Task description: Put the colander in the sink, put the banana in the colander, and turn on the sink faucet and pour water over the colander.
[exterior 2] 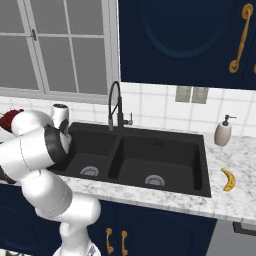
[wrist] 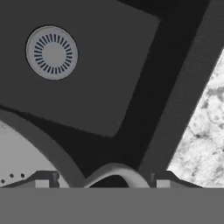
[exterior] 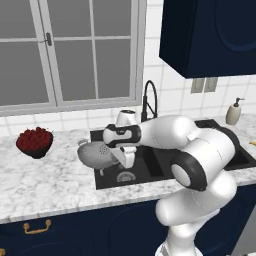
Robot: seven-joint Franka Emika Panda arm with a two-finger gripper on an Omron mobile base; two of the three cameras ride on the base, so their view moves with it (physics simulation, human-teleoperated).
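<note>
End effector point(exterior: 126, 156) pinching colander point(exterior: 95, 154) by its loop handle over the sink's point(exterior 2: 165, 150) left basin; banana point(exterior 2: 229, 179) on counter point(exterior 2: 235, 205), faucet point(exterior 2: 116, 107) untouched.

White marble countertop point(exterior: 45, 185) ran across the middle of the left base view and along the lower right of the right base view, above dark blue cabinets point(exterior: 75, 230). A black double-basin sink point(exterior 2: 165, 160) was set into it at center frame. A dark bowl of red fruit point(exterior: 34, 142) stood on the marble at the left edge of the left base view. In the right base view a beige soap dispenser point(exterior 2: 223, 132) stood at right behind the sink, and a banana point(exterior 2: 229, 179) lay on the marble just right of the sink's rim.
</note>
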